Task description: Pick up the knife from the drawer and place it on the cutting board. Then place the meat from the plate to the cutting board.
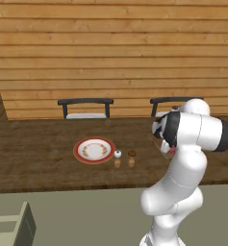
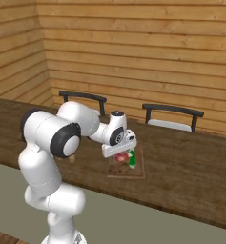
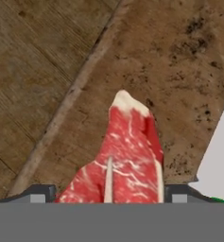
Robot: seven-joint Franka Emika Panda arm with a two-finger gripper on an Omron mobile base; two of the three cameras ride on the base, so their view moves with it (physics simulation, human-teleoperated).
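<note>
The round white plate with the broad red rim (image 1: 93, 150) sits bare on the left of the dark wooden table (image 1: 33, 153), two small shakers (image 1: 124, 158) just to its right, so the step in hand looks like setting the meat down. Further right, the small red raw slab of meat with whitish streaks (image 3: 127, 156) hangs between the spread fingertips of the white arm's two-finger gripper (image 3: 108, 193), over the thin brownish wooden cutting board with a paler edge (image 3: 179, 71). The jaws stand wide around the slab; whether they grip it I cannot tell. I would lower it straight, clear of the green-handled knife (image 2: 132, 159) just beside. Behind stand two dark chairs (image 2: 174, 116) and a plank wall (image 2: 133, 47).
</note>
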